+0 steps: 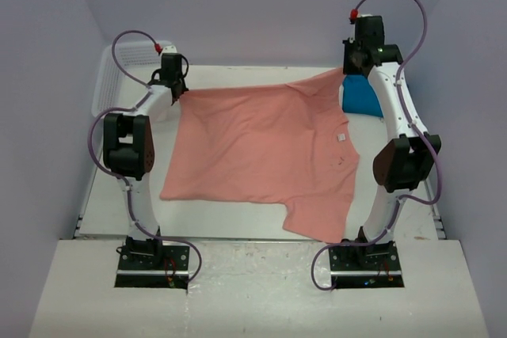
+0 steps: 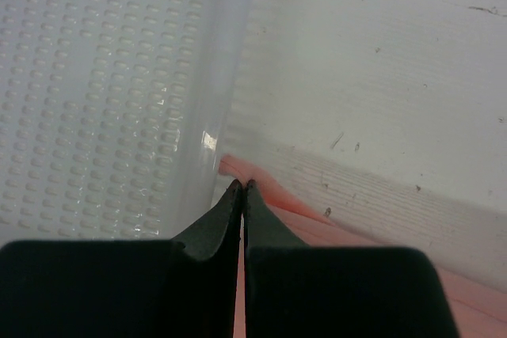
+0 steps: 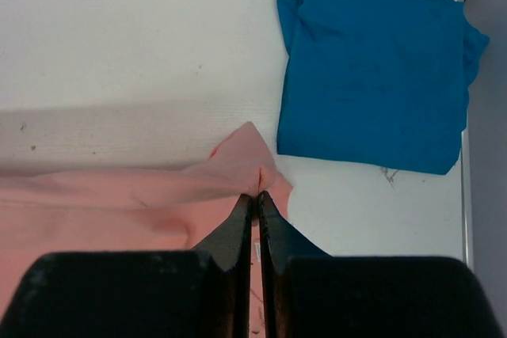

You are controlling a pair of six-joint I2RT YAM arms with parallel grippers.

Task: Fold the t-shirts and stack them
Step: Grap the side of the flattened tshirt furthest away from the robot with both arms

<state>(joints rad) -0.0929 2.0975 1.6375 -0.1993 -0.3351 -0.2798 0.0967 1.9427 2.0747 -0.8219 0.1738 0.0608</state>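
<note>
Gripping salmon-pink t-shirt [image 1: 261, 148] corners with left end effector [image 2: 240, 186] and right end effector [image 3: 258, 194], neck label [image 1: 341, 138] unreadable

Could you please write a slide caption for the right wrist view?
Right gripper pinching a corner of the salmon-pink t-shirt, folded teal-blue t-shirt lying beside it on the white table.

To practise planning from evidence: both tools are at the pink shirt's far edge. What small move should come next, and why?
Probably lift both corners together and draw them toward the near edge. The left tool and right tool each pinch a far corner of the pink shirt, which lies spread open; the teal shirt is already folded.
</note>
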